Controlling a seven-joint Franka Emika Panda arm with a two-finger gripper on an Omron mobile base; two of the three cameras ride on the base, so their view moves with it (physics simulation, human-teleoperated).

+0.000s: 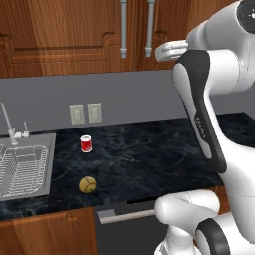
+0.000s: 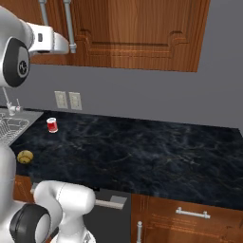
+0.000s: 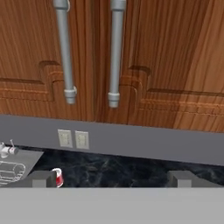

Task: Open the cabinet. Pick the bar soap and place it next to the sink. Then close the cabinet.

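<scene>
The cabinet point(image 3: 170, 52) has both reddish-brown doors shut, and its two grey bar handles point(image 3: 116, 52) hang side by side at the middle seam. My gripper point(image 3: 112, 179) is open with nothing between its fingertips point(image 3: 41, 178). It faces the doors a short way off, near their lower edge. In the left base view my white hand point(image 1: 172, 50) is raised just right of the handles point(image 1: 150, 27). The sink point(image 1: 22, 169), with its wire rack and thin faucet, is set in the counter at the left. The bar soap is hidden.
A red can point(image 1: 86, 143) stands on the black marble counter point(image 1: 149, 159) right of the sink, and a yellow-brown ball point(image 1: 87, 185) lies near the front edge. Two wall outlets point(image 1: 84, 113) sit on the grey backsplash. Low wooden cabinets point(image 2: 190, 216) are below.
</scene>
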